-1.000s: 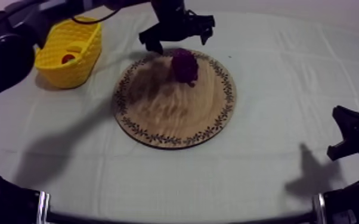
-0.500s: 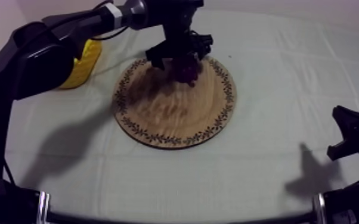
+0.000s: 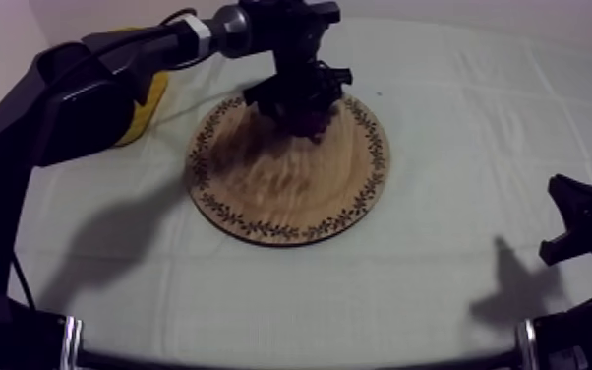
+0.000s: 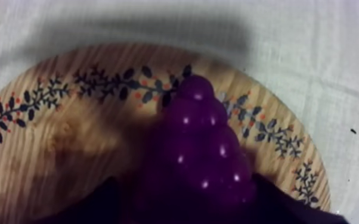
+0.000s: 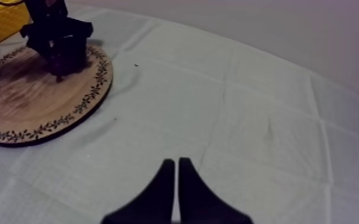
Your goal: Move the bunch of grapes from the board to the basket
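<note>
Presently found with left claw (image 3: pixel 298 102) spread astride bunch of grapes (image 4: pixel 203 146) on wooden board (image 3: pixel 266 192); judged light, rigid, slick, best pinched across widest part.

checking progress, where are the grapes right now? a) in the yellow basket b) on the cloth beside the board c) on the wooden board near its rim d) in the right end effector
c: the grapes lie on the wooden board close to its patterned rim, under the left end effector; the right end effector is shut on nothing over bare cloth.
</note>
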